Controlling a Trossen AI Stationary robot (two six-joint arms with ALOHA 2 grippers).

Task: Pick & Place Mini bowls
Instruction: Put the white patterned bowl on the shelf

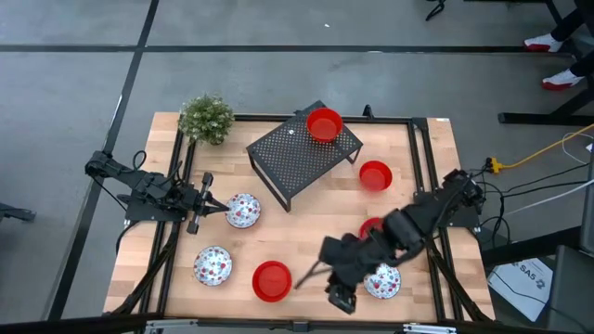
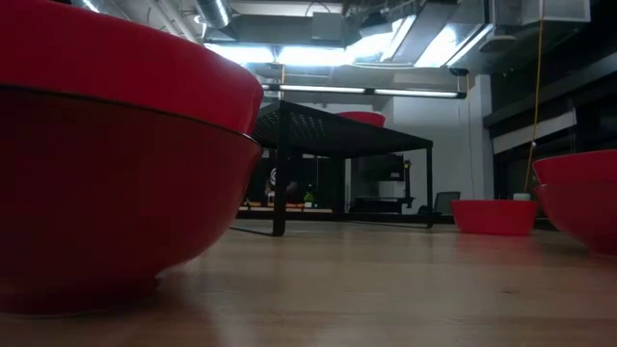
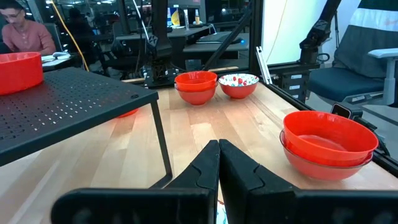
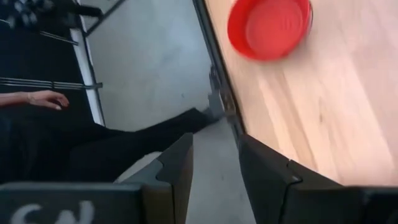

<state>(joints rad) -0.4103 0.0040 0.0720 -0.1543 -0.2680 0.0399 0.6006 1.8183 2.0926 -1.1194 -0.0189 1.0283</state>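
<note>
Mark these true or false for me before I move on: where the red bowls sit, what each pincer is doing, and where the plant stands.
1. A red bowl sits on top of the black mesh rack. True.
2. The left pincer grips a speckled bowl. False: it is shut on nothing, beside the speckled bowl.
3. The right pincer is open and empty. True.
4. The potted plant stands on the rack. False: it stands on the table's corner, beside the rack.

Huge red bowl (image 2: 116,164) close left; black mesh rack (image 2: 337,135) behind; red bowls right (image 2: 494,216)
</note>
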